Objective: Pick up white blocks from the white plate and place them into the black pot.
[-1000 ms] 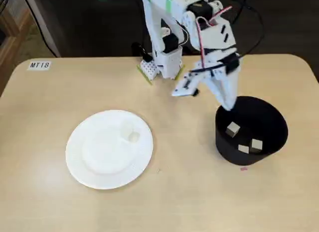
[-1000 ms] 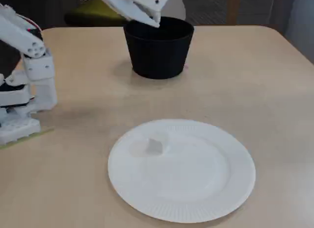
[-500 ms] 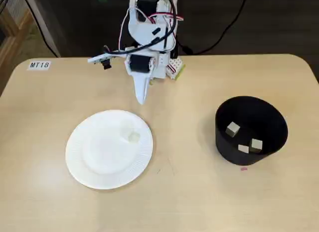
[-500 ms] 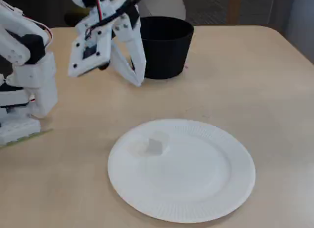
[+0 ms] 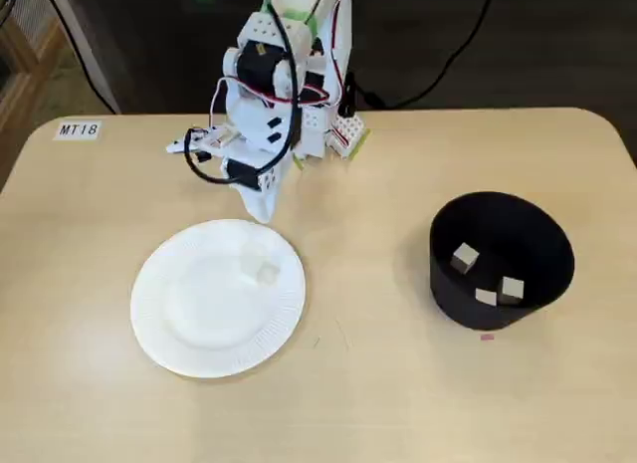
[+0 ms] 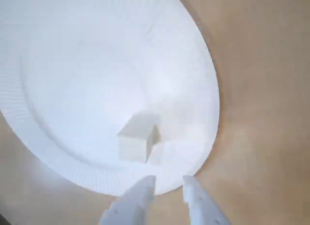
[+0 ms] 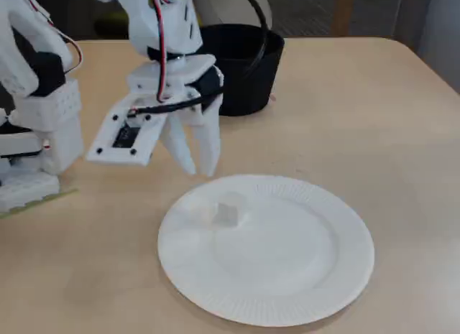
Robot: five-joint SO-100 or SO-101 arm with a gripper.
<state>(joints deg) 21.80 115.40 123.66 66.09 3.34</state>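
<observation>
Starting at the left of a fixed view, a small label (image 5: 79, 130) reading MT18 sits on the tabletop (image 5: 378, 383), well away from the fingers. Next along is the white plate (image 5: 159, 329), lying flat, and on it rests one white block (image 5: 265, 273), near the rim on the side closest to the arm. In the wrist view that same cube (image 6: 136, 142) lies just ahead of the fingertips (image 6: 145, 188), inside the plate's ridged rim (image 6: 48, 159), not touching them.

And here is the arm (image 5: 274, 75), bent down over the plate's near edge! Its fingers (image 7: 195, 161) point down just beyond the rim, hanging above the tabletop in another fixed view, with the block (image 7: 226, 213) a little below and to the right of them in that picture. The two fingers stand slightly parted, a narrow gap between the tips, and they have hold of nothing. The plate's rim (image 7: 287, 316) spreads wide toward the camera.

Over to the right, well apart from the fingers, stands the black pot (image 5: 537, 284), upright on the tabletop. Inside it lie three more white blocks (image 5: 464, 257), loosely scattered on the bottom. A tiny pink speck (image 5: 487, 336) lies on the tabletop just in front of the pot.
</observation>
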